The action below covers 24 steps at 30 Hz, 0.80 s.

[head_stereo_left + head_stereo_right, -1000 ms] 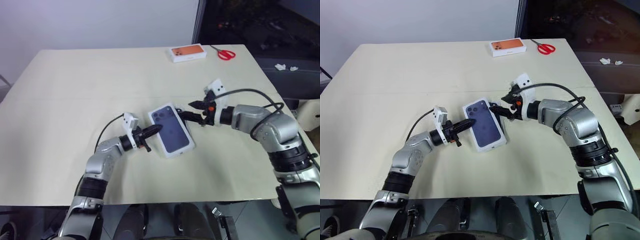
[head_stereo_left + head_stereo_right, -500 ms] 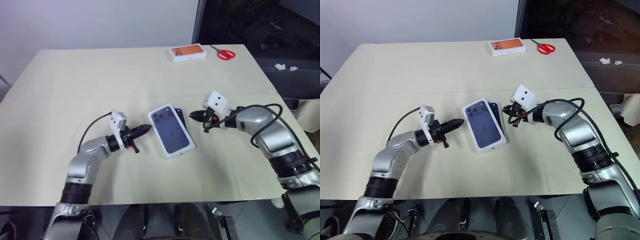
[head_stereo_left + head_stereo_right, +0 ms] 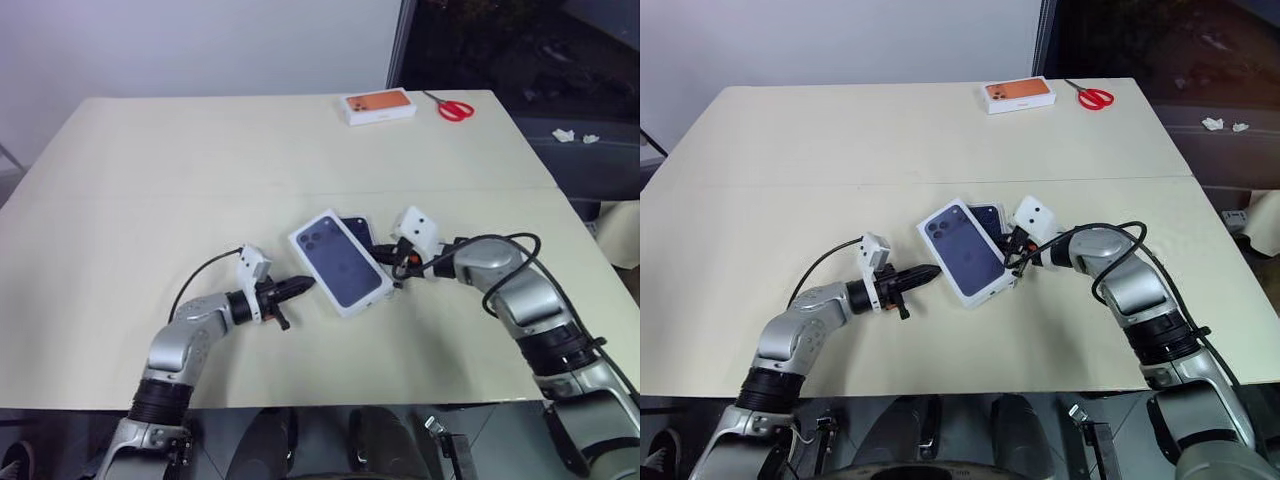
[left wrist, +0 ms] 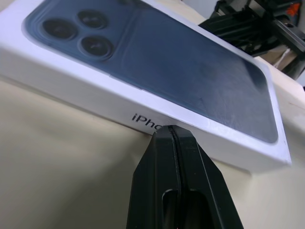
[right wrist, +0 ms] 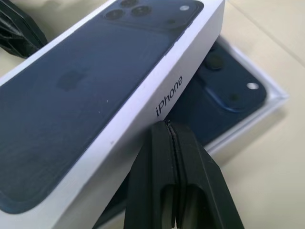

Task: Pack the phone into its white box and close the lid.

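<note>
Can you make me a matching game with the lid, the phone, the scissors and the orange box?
Things:
1. lid
2. phone
3. scissors
4. orange box

Places:
A. red handles, at the far table edge
B. lying in the white box, partly covered
C. askew over the white box, between both shut grippers
D. far side of the table, beside the scissors

Pairs: 1-C, 2-B, 3-A, 4-D

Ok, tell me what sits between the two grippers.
The lid, lying askew over the white box with the phone inside, sits between the shut left gripper and shut right gripper, in both eye views.
</note>
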Available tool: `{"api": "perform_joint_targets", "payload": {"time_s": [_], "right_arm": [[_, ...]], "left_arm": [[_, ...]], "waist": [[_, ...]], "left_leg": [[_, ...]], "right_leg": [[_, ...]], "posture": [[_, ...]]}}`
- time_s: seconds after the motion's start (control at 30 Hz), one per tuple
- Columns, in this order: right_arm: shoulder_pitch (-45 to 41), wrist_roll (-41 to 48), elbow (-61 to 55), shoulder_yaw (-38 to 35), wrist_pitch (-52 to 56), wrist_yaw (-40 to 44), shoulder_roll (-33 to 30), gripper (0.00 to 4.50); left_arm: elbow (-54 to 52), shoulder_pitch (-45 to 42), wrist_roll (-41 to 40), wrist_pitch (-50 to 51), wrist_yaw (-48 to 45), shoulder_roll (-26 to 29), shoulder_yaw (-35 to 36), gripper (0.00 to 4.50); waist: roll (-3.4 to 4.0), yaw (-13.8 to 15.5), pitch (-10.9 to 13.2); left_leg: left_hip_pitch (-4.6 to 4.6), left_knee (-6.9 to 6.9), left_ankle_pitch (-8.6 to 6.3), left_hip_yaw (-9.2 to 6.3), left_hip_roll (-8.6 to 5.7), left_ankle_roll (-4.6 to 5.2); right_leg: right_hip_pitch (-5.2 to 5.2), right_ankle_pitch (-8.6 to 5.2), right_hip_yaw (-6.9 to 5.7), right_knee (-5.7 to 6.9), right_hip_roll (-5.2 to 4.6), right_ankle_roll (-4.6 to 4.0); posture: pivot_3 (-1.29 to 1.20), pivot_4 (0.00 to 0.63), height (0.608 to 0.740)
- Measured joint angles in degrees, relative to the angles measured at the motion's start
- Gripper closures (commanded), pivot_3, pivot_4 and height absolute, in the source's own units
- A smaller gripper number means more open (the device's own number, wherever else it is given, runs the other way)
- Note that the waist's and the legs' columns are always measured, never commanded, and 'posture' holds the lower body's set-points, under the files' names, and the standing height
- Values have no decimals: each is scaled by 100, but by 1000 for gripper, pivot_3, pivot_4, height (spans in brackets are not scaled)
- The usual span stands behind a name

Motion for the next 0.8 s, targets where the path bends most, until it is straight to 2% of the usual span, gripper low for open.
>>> {"api": "perform_joint_targets", "payload": {"time_s": [0.8], "right_arm": [[161, -406, -98, -216, 53, 35, -228, 4469]], "left_arm": [[968, -902, 183, -368, 210, -509, 84, 4500]], "waist": [[-2, -16, 1]], "left_leg": [[0, 3, 1, 0, -4, -1]], "right_leg": [[0, 0, -2, 5, 3, 1]], "posture": [[0, 150, 740]]}}
